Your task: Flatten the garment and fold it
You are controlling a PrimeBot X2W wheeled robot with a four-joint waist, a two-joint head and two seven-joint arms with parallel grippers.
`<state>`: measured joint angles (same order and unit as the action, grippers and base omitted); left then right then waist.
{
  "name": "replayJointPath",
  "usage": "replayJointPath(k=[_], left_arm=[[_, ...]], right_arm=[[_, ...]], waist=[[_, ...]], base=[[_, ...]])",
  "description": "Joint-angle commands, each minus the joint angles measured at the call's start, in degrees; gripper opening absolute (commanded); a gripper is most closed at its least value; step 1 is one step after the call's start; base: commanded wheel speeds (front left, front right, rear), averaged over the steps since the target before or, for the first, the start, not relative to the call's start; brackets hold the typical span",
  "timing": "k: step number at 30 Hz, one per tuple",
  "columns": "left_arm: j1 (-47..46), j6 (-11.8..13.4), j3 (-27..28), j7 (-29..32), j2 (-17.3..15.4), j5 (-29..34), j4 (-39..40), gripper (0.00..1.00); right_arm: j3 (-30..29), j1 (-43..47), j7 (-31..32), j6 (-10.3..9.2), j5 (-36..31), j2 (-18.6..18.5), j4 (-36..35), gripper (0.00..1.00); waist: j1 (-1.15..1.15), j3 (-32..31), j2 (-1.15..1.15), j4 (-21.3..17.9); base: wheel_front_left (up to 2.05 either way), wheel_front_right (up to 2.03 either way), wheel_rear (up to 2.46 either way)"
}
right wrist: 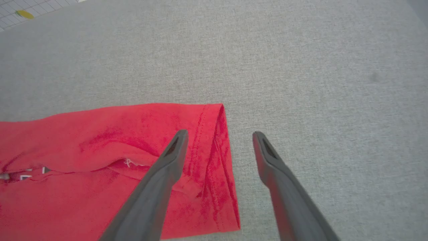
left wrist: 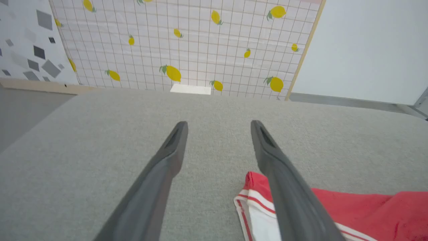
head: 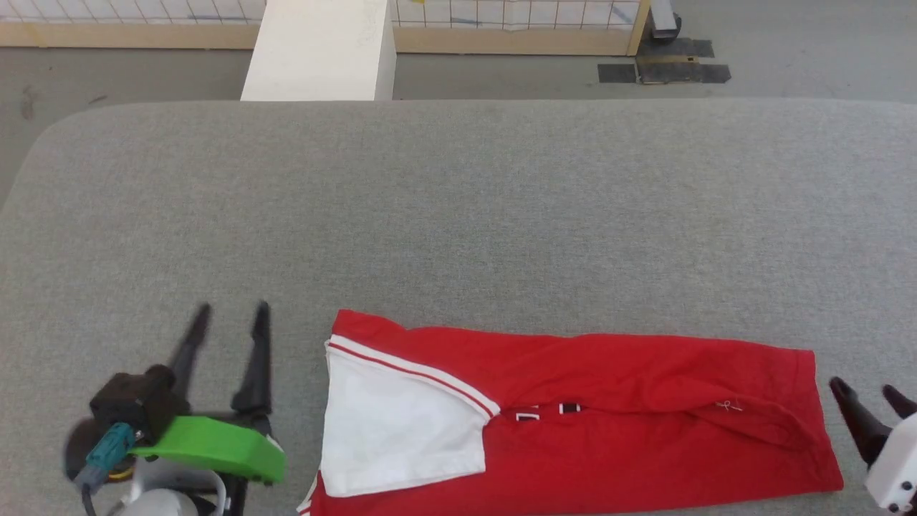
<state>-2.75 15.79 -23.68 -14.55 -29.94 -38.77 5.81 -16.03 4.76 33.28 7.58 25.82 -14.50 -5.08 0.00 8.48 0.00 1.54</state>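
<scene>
We see a red shirt (head: 609,444) with a white sleeve (head: 394,430) trimmed in red-and-white stripes, lying on grey fabric (head: 458,215). Our 4 fingers (left wrist: 160,174) are dark grey, the left arm's cover (head: 215,448) bright green. The white gridded panel (left wrist: 200,43) carries yellow lemons (left wrist: 173,73).

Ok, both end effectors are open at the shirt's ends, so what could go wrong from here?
1. The garment has a raised ridge near the hem; another fold could press that crease in.
2. The white sleeve lies loose on top and may slip out.
3. The right end effector sits beside the hem; closing there might catch only one layer.
</scene>
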Motion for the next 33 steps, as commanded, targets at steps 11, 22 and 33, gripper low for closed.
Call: replayJointPath(k=[11,22,33], left_arm=[[7.1,3.5,8.8,-0.4,11.0,19.5,9.8,1.0],[6.8,-1.3,12.0,-0.4,14.9,23.2,8.1,1.0],[8.5,-4.3,13.9,-0.4,17.4,24.3,6.3,1.0]], right_arm=[[0.4,-1.9,2.3,-0.09,-4.9,2.1,6.4,1.0],[2.4,-3.5,5.8,-0.09,-2.6,2.6,12.2,0.0],[-9.2,-6.2,3.1,-0.09,-6.9,-2.4,11.5,0.0]], waist=[[0.0,3.1,0.0,2.9],[0.0,3.5,0.0,4.2],[0.0,1.2,0.0,1.8]], base=[[0.0,0.0,0.0],[0.0,0.0,0.0],[0.0,0.0,0.0]])
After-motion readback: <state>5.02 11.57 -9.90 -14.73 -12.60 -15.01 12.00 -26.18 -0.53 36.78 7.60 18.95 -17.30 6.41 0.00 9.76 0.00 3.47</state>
